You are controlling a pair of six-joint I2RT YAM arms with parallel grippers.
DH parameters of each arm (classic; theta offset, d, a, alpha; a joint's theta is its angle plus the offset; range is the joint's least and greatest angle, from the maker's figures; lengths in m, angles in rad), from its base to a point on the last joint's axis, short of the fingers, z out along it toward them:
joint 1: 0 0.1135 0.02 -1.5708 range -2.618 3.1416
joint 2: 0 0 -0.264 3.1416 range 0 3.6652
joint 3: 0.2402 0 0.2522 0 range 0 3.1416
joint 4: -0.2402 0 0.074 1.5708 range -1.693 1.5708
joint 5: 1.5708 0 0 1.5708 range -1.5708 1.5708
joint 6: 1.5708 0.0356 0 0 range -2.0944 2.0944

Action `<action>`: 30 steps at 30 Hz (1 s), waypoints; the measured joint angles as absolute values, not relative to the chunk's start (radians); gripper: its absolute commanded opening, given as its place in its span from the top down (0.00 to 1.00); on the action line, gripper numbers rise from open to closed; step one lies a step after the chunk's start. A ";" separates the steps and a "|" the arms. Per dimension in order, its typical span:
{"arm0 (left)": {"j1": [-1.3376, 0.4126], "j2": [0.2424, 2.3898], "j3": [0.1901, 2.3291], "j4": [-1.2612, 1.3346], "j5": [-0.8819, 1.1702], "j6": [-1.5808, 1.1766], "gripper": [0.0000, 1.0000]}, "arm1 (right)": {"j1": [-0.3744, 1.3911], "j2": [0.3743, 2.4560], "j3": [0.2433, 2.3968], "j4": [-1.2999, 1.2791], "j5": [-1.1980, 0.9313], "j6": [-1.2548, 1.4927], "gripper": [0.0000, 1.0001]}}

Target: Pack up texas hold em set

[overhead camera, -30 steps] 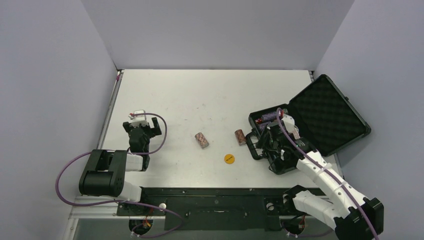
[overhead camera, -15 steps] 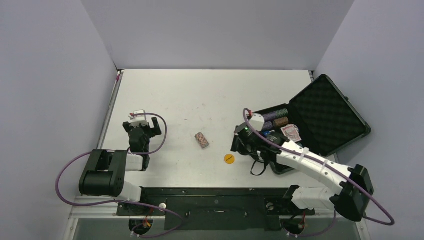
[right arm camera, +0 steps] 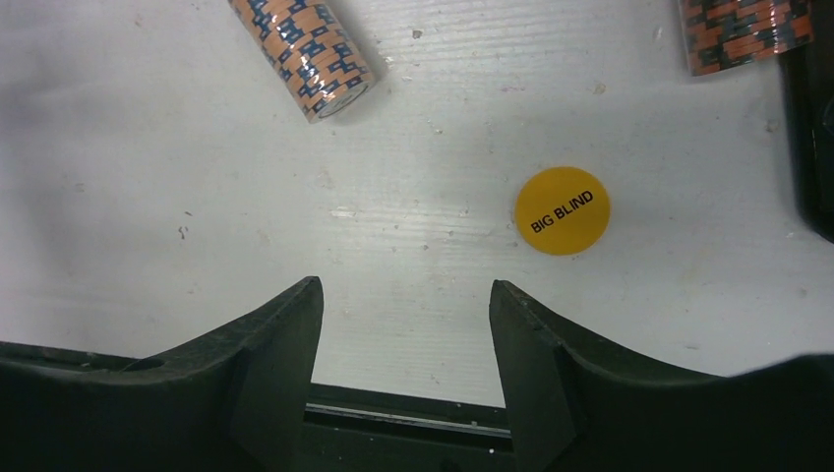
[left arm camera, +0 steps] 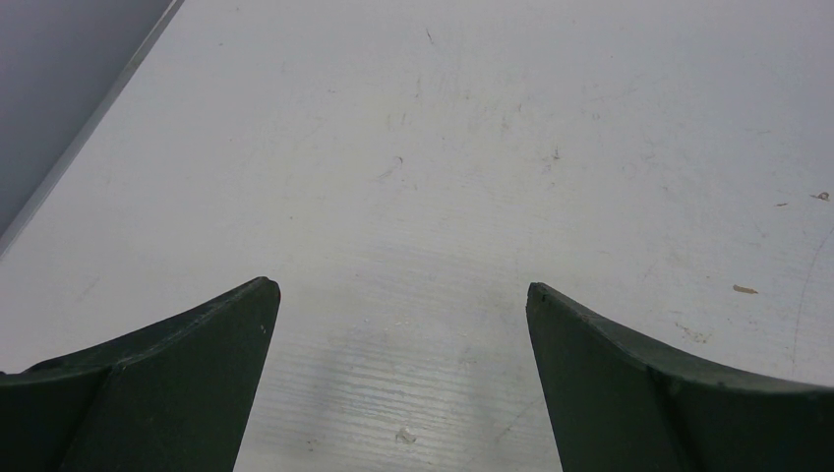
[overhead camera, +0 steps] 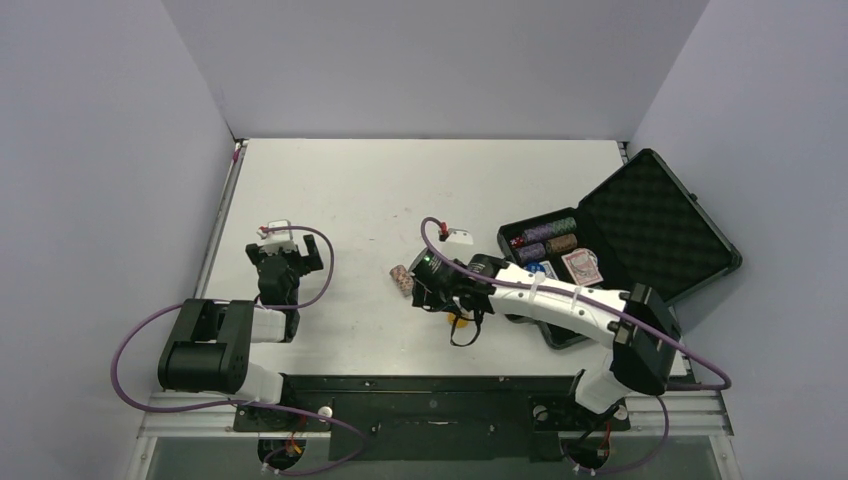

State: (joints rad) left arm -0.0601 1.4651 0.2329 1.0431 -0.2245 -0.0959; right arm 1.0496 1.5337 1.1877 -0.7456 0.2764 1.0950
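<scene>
The black foam-lined case (overhead camera: 650, 225) lies open at the right, with chip stacks (overhead camera: 551, 236), a card deck (overhead camera: 581, 266) and red dice (overhead camera: 516, 241) in its tray. My right gripper (overhead camera: 438, 290) is open and empty over the table's middle. In the right wrist view the gripper (right arm camera: 403, 290) has one orange-and-blue chip stack (right arm camera: 305, 54) ahead on the left and a second stack (right arm camera: 745, 34) on the right. The yellow "BIG BLIND" disc (right arm camera: 563, 210) lies just off its right finger. My left gripper (left arm camera: 398, 290) is open over bare table.
The case's dark edge (right arm camera: 816, 147) shows at the right of the right wrist view. The black base rail (overhead camera: 420, 400) runs along the near edge. Grey walls close in the table on three sides.
My right arm has swung left from the case to the middle of the table, over the loose chip stacks and the yellow disc. The left arm has not moved.
</scene>
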 measured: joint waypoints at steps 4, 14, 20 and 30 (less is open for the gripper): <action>-0.060 1.465 0.233 1.043 -0.224 -0.096 0.04 | 1.050 1.589 1.188 -0.749 0.265 1.121 0.32; -0.060 1.465 0.233 1.043 -0.224 -0.096 0.04 | 1.042 1.698 1.201 -0.829 0.253 1.174 0.19; -0.060 1.465 0.233 1.043 -0.224 -0.096 0.04 | 1.001 1.695 1.143 -0.797 0.237 1.188 0.19; -0.060 1.465 0.233 1.043 -0.224 -0.096 0.04 | 0.976 1.695 1.105 -0.793 0.211 1.172 0.20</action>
